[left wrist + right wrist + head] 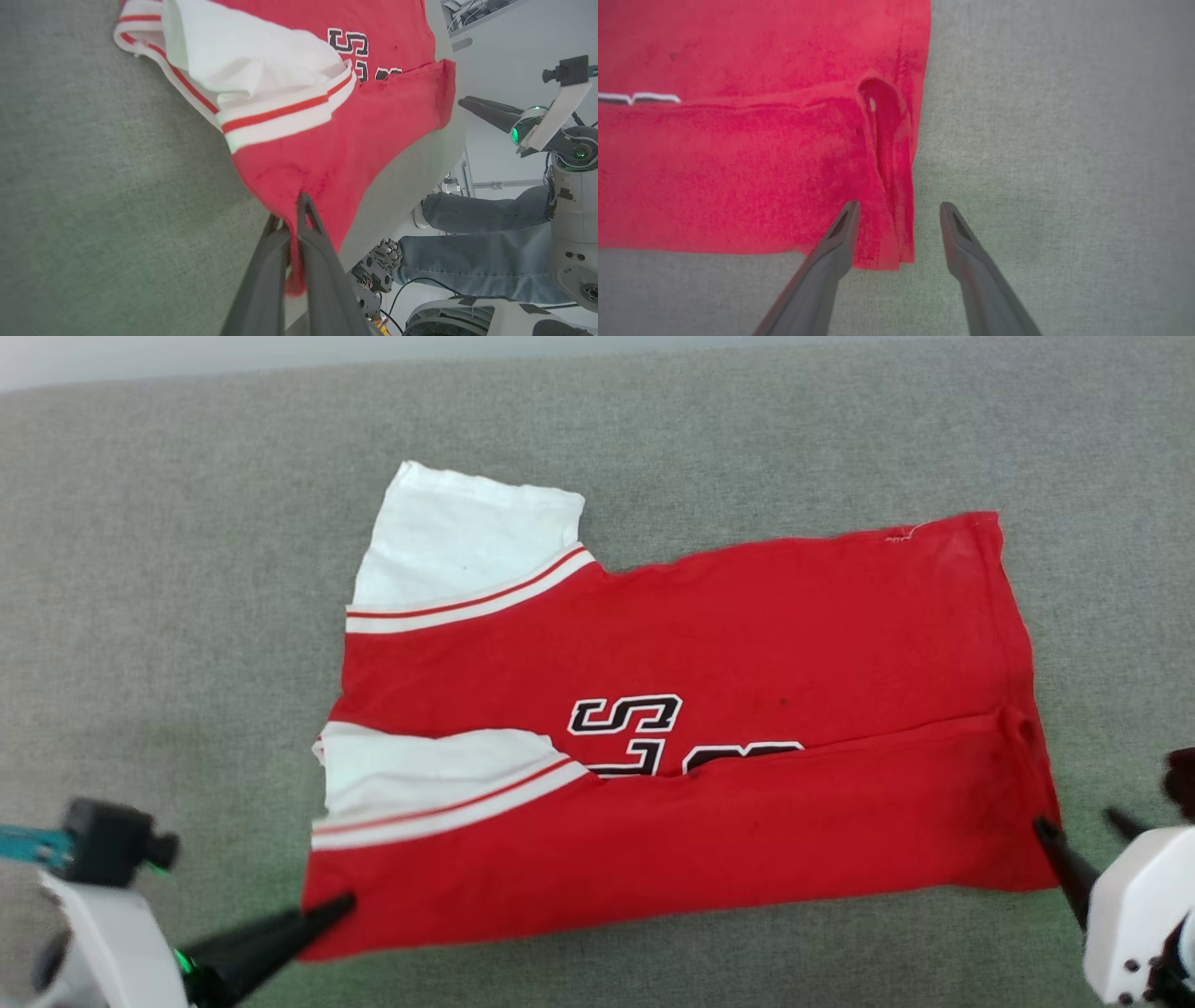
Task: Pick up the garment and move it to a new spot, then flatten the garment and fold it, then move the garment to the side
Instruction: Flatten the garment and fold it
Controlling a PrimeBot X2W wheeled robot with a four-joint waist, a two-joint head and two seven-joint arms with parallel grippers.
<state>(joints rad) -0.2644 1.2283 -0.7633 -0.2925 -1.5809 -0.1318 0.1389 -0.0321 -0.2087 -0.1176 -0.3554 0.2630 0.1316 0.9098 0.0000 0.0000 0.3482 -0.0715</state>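
Left pincer (288, 210) is clamped tight on the near left corner of the garment (700, 644), a pinch of red cloth caught between its two dark fingers (322, 261), while the right pincer (899, 205) stands with its jaws spread wide and nothing in them. Under both stretches the grey cloth-covered worktop (187, 616), running on well past either pincer. The garment lies spread flat on it between the two pincers, its long near edge folded up over the body from the left pincer's corner across to the right pincer's. At that right corner one finger (833, 247) sits over red cloth and the other over bare grey worktop; whether either touches I cannot tell. A white sleeve (420, 770) with a red-striped band lies just beyond the left pincer, and a second sleeve (467, 541) further beyond it. Black-and-white lettering (625, 714) shows mid-garment, its lower part covered by the fold.
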